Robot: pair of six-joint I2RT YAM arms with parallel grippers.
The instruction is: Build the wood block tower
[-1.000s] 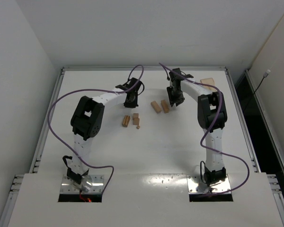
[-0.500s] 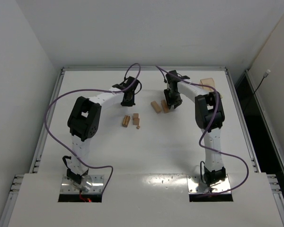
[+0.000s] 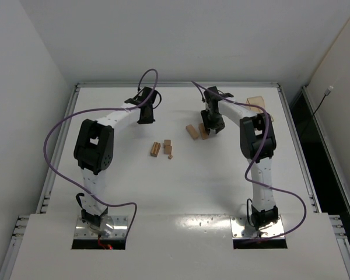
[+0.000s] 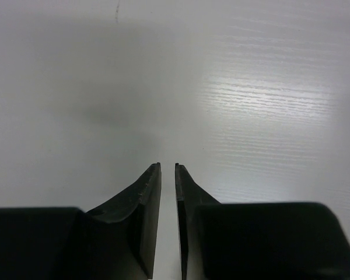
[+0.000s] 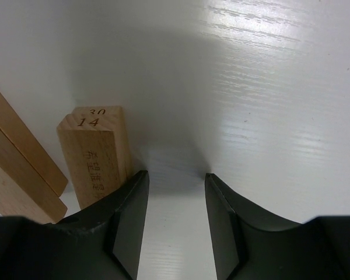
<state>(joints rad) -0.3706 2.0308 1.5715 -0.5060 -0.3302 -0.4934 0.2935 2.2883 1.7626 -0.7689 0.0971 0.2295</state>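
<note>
Several wood blocks lie mid-table: a pair and one bar by my right gripper, and a few more nearer the front. In the right wrist view the right gripper is open over bare table. A bar stamped "14" stands just outside its left finger. Two stacked bars lie further left. My left gripper is back-left of the blocks. Its jaws are parted by a narrow slit with nothing in it. No tower is in view.
A translucent tan tray sits at the back right, behind the right arm. Purple cables loop over both arms. The table's raised rim runs along the left, back and right sides.
The left arm has swung left and back, away from the blocks, and its jaws have parted a little. The right gripper's jaws have widened beside the "14" bar.
</note>
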